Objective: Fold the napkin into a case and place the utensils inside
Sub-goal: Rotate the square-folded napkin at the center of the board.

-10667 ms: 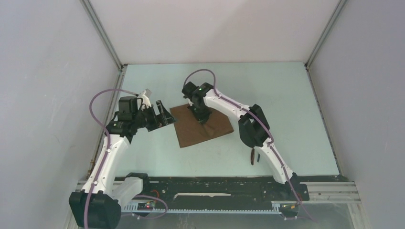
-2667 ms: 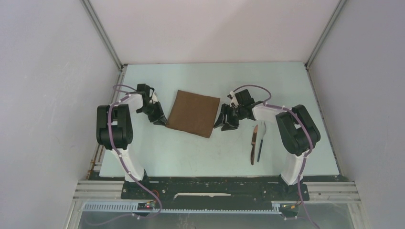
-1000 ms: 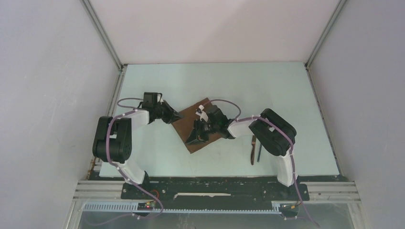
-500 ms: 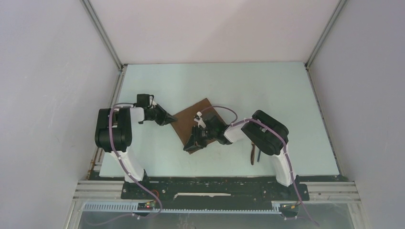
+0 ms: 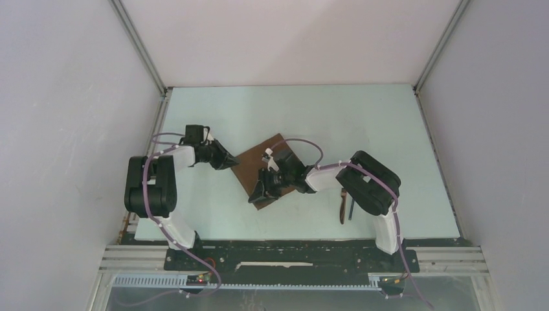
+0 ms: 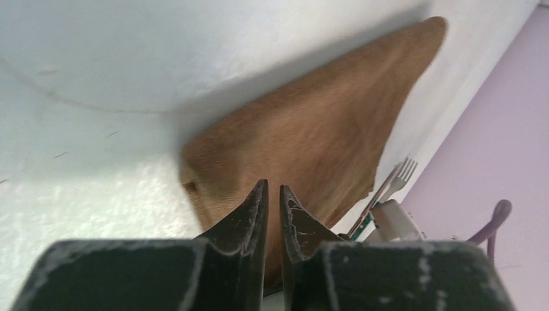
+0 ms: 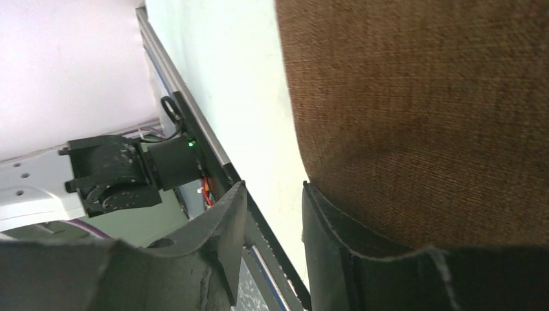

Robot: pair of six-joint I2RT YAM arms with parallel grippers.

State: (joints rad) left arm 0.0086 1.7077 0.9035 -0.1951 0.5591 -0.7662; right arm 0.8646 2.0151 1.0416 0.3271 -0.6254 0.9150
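Note:
The brown napkin (image 5: 259,159) lies flat as a broad square turned like a diamond, with no narrow case in view. My left gripper (image 5: 232,160) sits low at its left corner. Its jaws (image 6: 270,188) stand a narrow slit apart, and the napkin (image 6: 311,129) spreads beyond them. My right gripper (image 5: 257,194) is at the near corner, open. Nothing is between its fingers (image 7: 274,186), and the napkin (image 7: 421,116) lies beside the right finger. The utensils (image 5: 343,212) lie to the right, partly hidden by the right arm. A fork (image 6: 396,175) shows past the cloth.
The right arm's elbow (image 5: 372,184) hangs over the utensils. Grey walls enclose the pale table (image 5: 362,123) on three sides. The black rail (image 5: 278,253) with the arm bases runs along the near edge.
My right gripper's jaws have spread and let go of the napkin's near corner. My left jaws have closed nearly shut and drawn a little left. The napkin has barely shifted.

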